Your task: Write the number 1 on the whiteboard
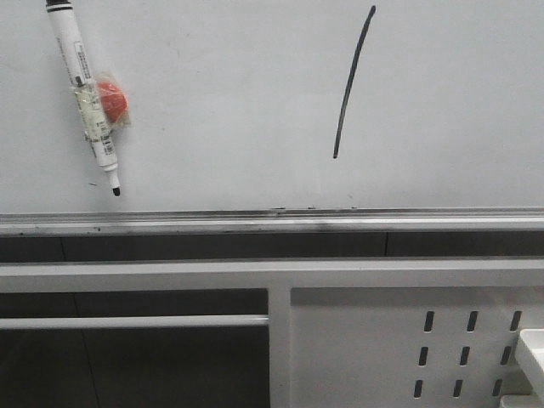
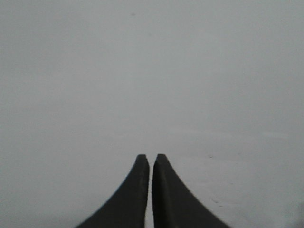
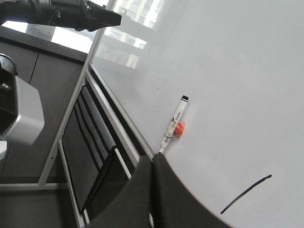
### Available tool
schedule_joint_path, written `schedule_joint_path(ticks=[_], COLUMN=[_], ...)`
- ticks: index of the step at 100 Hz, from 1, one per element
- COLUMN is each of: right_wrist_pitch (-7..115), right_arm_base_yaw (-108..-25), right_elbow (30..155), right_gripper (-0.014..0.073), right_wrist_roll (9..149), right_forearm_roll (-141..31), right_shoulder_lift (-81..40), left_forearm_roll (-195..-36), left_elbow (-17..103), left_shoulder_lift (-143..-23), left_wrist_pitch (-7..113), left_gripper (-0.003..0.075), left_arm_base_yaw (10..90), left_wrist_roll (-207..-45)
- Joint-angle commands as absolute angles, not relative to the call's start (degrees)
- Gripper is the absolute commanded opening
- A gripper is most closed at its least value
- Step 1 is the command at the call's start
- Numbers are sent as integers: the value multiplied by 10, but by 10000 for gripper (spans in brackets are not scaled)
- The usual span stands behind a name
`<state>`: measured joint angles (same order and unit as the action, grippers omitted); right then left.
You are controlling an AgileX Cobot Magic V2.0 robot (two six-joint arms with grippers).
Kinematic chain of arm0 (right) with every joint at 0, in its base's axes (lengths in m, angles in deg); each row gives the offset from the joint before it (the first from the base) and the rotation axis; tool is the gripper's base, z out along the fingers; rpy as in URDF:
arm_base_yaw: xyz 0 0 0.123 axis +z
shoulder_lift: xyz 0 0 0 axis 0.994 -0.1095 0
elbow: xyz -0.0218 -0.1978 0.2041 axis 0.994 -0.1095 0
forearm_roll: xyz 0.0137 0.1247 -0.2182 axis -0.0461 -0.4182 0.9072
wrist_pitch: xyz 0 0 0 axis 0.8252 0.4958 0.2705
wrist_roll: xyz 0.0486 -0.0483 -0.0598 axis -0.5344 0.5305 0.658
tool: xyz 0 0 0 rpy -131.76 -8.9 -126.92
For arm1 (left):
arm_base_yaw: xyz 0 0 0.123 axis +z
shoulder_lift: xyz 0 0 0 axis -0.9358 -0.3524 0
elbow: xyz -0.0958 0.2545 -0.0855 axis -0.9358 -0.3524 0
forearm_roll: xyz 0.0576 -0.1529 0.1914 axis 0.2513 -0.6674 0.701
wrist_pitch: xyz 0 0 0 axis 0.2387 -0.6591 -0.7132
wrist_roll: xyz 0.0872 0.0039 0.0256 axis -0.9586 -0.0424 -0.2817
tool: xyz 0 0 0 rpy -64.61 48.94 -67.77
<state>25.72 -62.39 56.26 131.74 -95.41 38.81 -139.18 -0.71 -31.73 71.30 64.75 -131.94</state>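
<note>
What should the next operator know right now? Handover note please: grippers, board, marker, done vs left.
Left gripper: shut, empty, facing bare board.
Right gripper: shut, empty, away from the stroke.
Whiteboard: the number 1 is drawn, one slanted black stroke right of centre, thicker at the top.
Marker: stuck on the board at upper left with a red magnet, uncapped, tip down, above the rail.
Done: writing, marker parked.
Left: nothing obvious; check the stroke is acceptable.

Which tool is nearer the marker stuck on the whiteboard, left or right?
Probably right, as far as the views show. The right tool sits just below the marker tip in its wrist view; the left tool sees only blank board, no marker.
</note>
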Motion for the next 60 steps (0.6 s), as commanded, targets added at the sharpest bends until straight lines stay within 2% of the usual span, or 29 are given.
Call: schedule_joint_path(ticks=[1, 17, 24, 32, 41, 48, 60], right_wrist_pitch=[284, 284, 284, 284, 284, 284, 283], right_arm_base_yaw=[-627, -627, -627, -627, -627, -627, -627], right_elbow=[575, 575, 575, 575, 575, 575, 575], right_gripper=[-69, -69, -69, -69, -69, -69, -69], right_wrist_roll=[1317, 1317, 1317, 1317, 1317, 1317, 1317], right_forearm_roll=[-975, -975, -975, -975, -975, -975, -975], right_shoulder_lift=[385, 385, 385, 385, 385, 385, 385], left_forearm_roll=[-1424, -1439, -1305, -1064, -891, -860, -825], left_elbow=[7, -21, -50, -93, -135, -168, -165], left_shoulder_lift=[-322, -300, -285, -270, -240, -236, -236], left_wrist_pitch=[720, 658, 623, 620, 641, 692, 662], left_gripper=[-20, -20, -20, -20, -20, -20, -20], left_arm_base_yaw=[695, 737, 736, 736, 734, 725, 708], left_wrist_roll=[-1321, -1315, -1216, -958, -720, -676, -685])
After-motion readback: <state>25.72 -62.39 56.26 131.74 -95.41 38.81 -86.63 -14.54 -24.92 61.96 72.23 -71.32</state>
